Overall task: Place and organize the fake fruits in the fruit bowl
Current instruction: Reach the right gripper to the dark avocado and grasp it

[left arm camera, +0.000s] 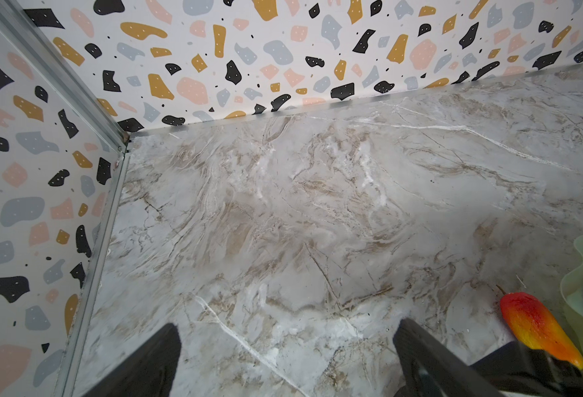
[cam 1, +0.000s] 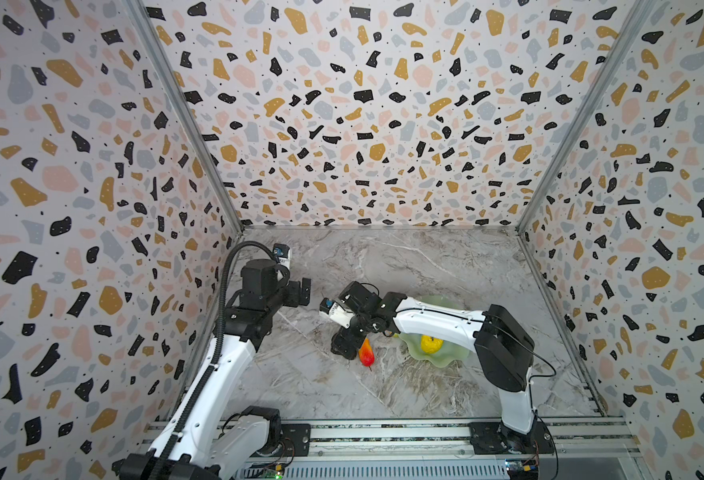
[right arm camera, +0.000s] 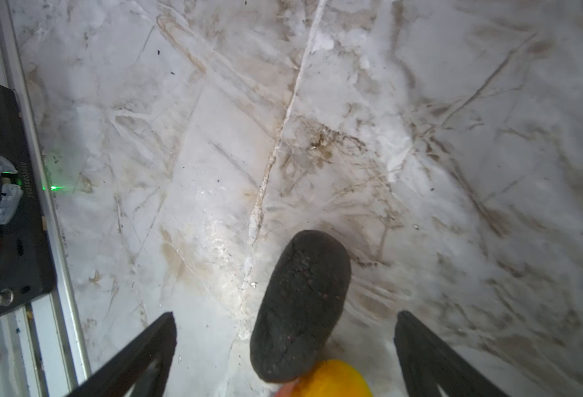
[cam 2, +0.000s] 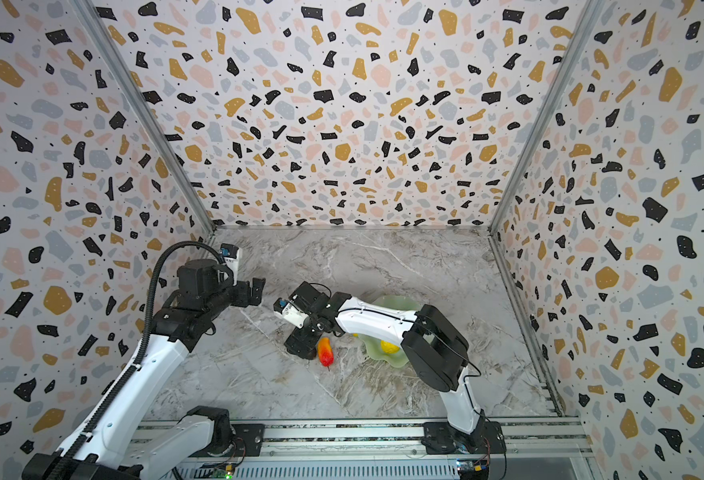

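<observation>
Bowl: pale mint-green, wavy-rimmed glossy fruit bowl (cam 1: 441, 361) on the marble table (cam 1: 383, 266).
Inside: lumpy yellow round plastic fruit (cam 1: 431, 344).
Outside: elongated red-orange-yellow plastic fruit (cam 1: 365, 353) just beside the rim; dark blackish oval fruit (right arm camera: 300, 306) against its yellow end.
Right gripper (right arm camera: 286, 313): jaws wide apart, flanking the dark oval.
Left gripper (left arm camera: 288, 322): jaws apart, empty.

We note the right pincer (cam 1: 345, 348) low over the worktop (cam 1: 425, 257), just beside an elongated red-orange fruit (cam 1: 365, 353). A lumpy yellow fruit (cam 1: 431, 344) lies in the fruit bowl (cam 1: 439, 360).

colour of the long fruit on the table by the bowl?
Long fruit: red at the stem end, fading to orange-yellow. Clearest in left wrist view.
</observation>
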